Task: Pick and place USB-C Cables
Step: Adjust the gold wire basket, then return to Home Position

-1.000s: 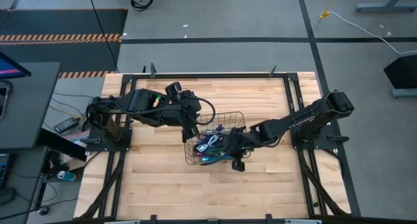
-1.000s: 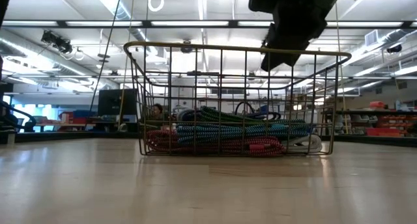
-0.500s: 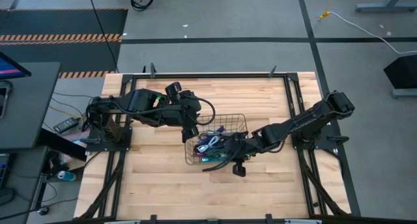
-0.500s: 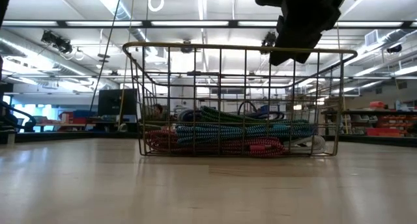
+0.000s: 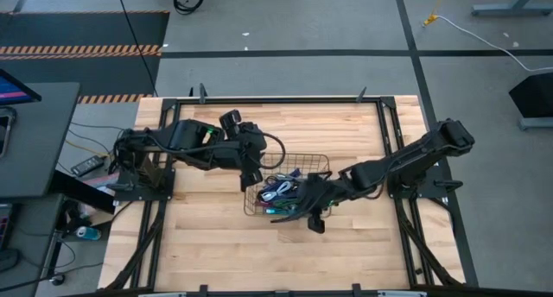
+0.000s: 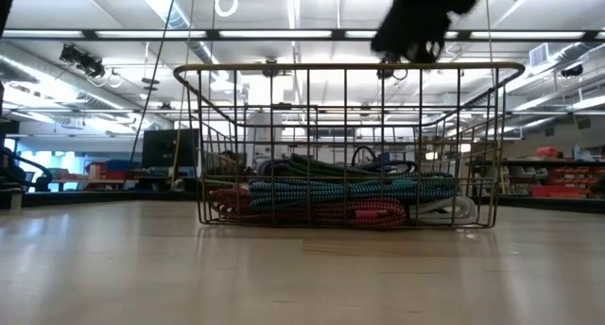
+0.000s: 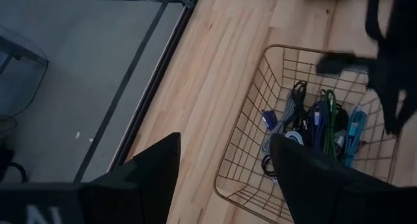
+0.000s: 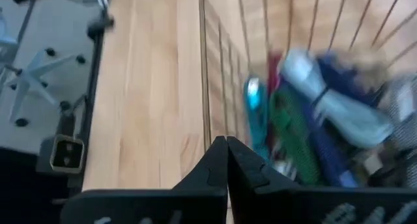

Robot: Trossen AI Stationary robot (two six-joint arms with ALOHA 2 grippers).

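Observation:
A wire mesh basket (image 5: 302, 155) stands on the wooden table's middle. Inside it lie several coiled USB-C cables (image 5: 281, 192), teal, green, maroon and grey in the low view (image 6: 331, 197). My left gripper (image 5: 249, 178) hangs open above the basket's left far corner; the left wrist view looks between its fingers (image 7: 225, 165) at the basket (image 7: 260, 74) and cables (image 7: 313, 120). My right gripper (image 5: 298, 204) is shut above the basket's near wall (image 8: 227, 142). It shows dark and blurred over the rim (image 6: 416, 23). No cable shows between its fingers. My right gripper's shut fingertips (image 8: 218, 152) slant down from the table's right, right over the top wire of the basket's near wall (image 8: 207, 113). I cannot tell whether they touch that wire.
Black frame rails (image 5: 285, 98) run round the table. Bare wood lies near the front edge (image 5: 259, 254) and far of the basket (image 5: 328, 124). A desk with a screen (image 5: 26, 133) stands beyond the table's left edge.
My right gripper has risen a little above the basket's rim, staying shut. The basket has shifted a little on the table; in the low view its rim now reaches farther out on the right.

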